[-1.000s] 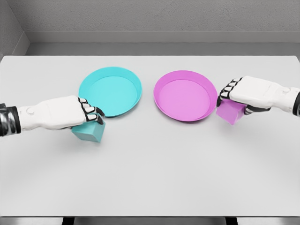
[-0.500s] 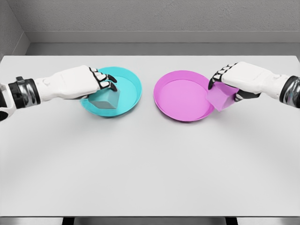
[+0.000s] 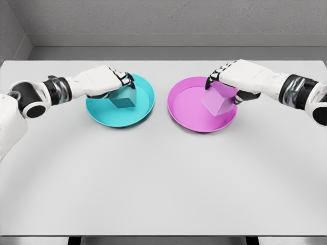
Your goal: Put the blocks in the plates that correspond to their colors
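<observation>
Left hand (image 3: 104, 81) holds teal block (image 3: 123, 98) over teal plate (image 3: 143, 109)

White table (image 3: 163, 178) — grey wall (image 3: 168, 18) behind.

A white table (image 3: 163, 178) carries two plates side by side: a teal plate (image 3: 104, 113) left, a pink plate (image 3: 186, 115) right.

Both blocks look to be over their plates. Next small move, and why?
Probably lower both a touch, then open the fingers. The left robot hand holds the teal block over the teal plate; the right robot hand holds the pink block over the pink plate. Colors match, and whether either block touches its plate is unclear.
</observation>
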Available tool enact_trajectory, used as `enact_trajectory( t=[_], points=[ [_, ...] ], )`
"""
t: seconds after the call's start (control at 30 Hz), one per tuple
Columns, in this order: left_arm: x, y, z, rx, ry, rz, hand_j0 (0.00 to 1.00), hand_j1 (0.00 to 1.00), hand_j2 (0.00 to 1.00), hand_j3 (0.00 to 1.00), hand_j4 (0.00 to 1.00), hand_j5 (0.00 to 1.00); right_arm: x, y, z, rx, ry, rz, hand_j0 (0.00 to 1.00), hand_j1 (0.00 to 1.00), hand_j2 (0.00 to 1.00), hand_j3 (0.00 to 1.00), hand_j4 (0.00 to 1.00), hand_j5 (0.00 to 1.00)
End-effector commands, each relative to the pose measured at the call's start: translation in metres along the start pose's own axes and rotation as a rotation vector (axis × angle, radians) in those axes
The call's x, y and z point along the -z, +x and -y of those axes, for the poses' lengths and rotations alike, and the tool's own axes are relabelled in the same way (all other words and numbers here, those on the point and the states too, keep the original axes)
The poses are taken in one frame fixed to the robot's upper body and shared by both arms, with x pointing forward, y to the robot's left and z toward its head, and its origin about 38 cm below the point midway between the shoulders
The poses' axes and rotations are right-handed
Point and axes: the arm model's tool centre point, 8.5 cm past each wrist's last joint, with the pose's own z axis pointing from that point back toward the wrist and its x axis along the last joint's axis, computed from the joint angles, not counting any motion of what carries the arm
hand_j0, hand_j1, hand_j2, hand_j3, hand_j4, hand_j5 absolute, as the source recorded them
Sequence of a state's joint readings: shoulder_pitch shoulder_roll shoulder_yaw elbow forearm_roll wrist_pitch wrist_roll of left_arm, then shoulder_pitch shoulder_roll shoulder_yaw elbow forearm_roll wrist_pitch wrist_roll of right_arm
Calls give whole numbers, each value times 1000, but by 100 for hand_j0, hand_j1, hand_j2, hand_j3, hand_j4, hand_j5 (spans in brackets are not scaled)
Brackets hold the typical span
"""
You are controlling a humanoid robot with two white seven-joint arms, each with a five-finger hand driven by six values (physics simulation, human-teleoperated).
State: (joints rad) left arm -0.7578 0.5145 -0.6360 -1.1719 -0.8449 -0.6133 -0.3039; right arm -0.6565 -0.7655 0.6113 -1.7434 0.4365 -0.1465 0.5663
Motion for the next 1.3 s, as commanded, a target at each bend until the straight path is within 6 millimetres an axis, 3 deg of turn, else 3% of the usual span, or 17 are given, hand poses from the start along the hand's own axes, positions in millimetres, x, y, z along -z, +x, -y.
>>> enact_trajectory(
  t=[0.0,0.1,0.2,0.5,0.53,0.57,0.73,0.83,0.93,1.03,1.13,1.27],
  points=[
    [5,0,4,-11,-8,-4,67,67,67,67,67,67,13,6,-12,34,26,10,60,60,60,60,60,60],
    [5,0,3,-10,-7,-5,87,87,87,87,87,87,22,7,-11,62,29,-24,60,60,60,60,60,60],
    [4,-1,3,-9,-6,-6,98,98,98,98,98,98,23,3,-10,87,31,-64,59,59,59,59,59,59],
    [-9,-12,-4,8,0,-28,100,100,100,100,100,100,28,1,-11,127,27,-104,58,58,58,58,58,58],
    [-16,-16,-4,13,-5,-39,100,100,100,100,100,100,28,2,-11,127,27,-102,74,74,74,74,74,74],
    [-20,-16,-7,17,4,-37,100,100,100,100,100,100,29,2,-11,133,25,-105,100,100,100,100,100,100],
    [-59,-19,-27,60,41,-29,100,100,100,100,100,100,30,3,-13,139,29,-112,100,100,100,100,100,100],
    [-88,-21,-30,57,48,-28,100,100,100,100,100,100,30,4,-12,138,28,-111,100,100,100,100,100,100],
    [-118,-16,-20,33,24,-15,100,100,100,100,100,100,28,4,-9,127,23,-104,100,100,100,100,100,100],
    [-146,-18,-12,-4,6,-31,100,100,100,100,100,100,18,8,9,87,-25,-62,100,100,100,100,100,100],
    [-178,-26,-1,-67,23,-91,100,100,100,100,100,100,-10,-6,24,-2,-67,-23,100,100,100,100,100,100],
    [-182,-23,-1,-61,17,-88,100,100,100,100,100,100,-51,-22,27,-59,-106,35,100,100,100,100,100,100]
  ],
)
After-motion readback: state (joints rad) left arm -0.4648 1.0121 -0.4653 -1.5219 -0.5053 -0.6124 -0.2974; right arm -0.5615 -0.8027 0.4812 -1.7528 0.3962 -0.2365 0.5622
